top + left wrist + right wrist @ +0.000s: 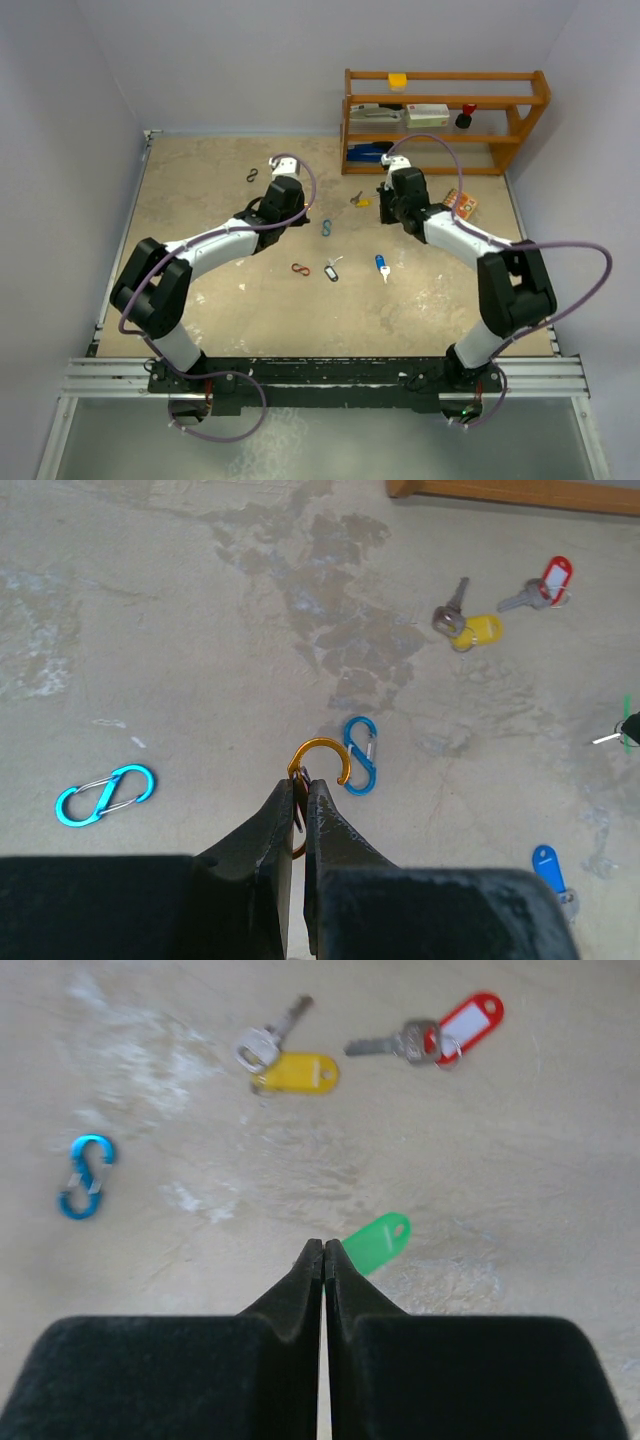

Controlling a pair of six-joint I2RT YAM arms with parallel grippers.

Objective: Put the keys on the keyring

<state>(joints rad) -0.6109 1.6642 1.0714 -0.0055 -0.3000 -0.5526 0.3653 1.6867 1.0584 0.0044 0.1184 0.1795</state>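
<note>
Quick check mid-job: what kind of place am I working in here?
Probably a robot lab test cell, not a home: a beige table boxed in by plain pale walls, both arms bolted to a metal rail, a wooden shelf behind, and keys and clips scattered as props.

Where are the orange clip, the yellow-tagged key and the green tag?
orange clip [316, 744], left wrist view, top of its upper loop.
yellow-tagged key [297, 1072], right wrist view, its tag's middle.
green tag [375, 1241], right wrist view, its middle.
</note>
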